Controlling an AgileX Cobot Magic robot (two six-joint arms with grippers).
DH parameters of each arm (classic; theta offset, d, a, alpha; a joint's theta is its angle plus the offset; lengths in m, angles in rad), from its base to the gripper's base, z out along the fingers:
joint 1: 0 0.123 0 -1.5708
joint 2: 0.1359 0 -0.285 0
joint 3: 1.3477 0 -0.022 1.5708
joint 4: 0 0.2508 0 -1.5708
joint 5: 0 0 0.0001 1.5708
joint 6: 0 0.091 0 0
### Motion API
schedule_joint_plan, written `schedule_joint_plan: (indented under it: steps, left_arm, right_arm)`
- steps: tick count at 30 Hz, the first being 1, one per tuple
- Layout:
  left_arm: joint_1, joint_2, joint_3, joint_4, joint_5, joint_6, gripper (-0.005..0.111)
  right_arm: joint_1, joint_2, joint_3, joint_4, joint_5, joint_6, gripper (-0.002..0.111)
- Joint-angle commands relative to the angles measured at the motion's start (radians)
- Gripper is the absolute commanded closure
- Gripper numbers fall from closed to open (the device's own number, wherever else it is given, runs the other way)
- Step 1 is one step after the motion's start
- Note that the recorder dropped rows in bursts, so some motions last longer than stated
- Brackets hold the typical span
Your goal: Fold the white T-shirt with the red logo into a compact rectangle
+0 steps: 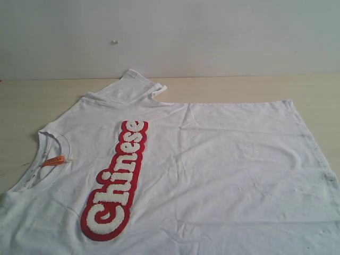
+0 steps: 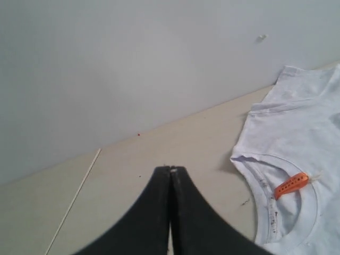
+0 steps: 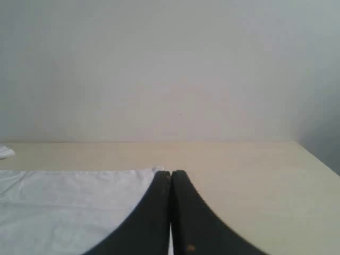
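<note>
On the pale wooden desk lies the white cotton T-shirt; near it, the black left pincer and right pincer are pressed together.

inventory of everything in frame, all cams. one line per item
white T-shirt: 1, white, spread flat on the table, collar toward the exterior view's left
red logo: 1, red with white letters, across the shirt's chest
orange tag: 1, orange, inside the collar
table: 1, pale beige, under the shirt
wall: 1, grey-white, behind the table
left hand: 1, black, shut, empty, over bare table beside the collar
right hand: 1, black, shut, empty, at the shirt's edge
</note>
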Motion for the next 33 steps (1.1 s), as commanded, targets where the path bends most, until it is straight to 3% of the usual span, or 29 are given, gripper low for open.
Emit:
schedule_joint_plan:
  steps: [1,4,8,21,26,33]
  left_arm:
    - [0.002,-0.007,0.003,-0.026,-0.039,-0.009,0.106]
    - [0.002,-0.007,0.003,-0.088,-0.088,-0.038,0.106]
    - [0.002,-0.007,0.003,-0.2,-0.117,-0.272,0.106]
    - [0.002,-0.007,0.003,-0.204,-0.164,-0.731,0.106]
    - [-0.015,-0.007,0.003,-0.186,-0.3,-0.785,0.107]
    - [-0.086,0.072,-0.11,-0.077,-0.305,-0.824,0.107]
  right_arm:
    - [0.002,-0.006,0.004,0.021,-0.069,0.054,0.108]
    - [0.002,-0.006,0.004,0.077,-0.116,0.136,0.108]
    - [0.002,-0.006,0.004,0.183,-0.177,0.264,0.108]
    - [0.002,-0.006,0.004,0.237,-0.214,0.315,0.108]
    - [0.002,-0.006,-0.022,0.237,-0.212,0.315,0.108]
    - [0.002,-0.006,-0.138,0.237,-0.208,0.331,0.108]
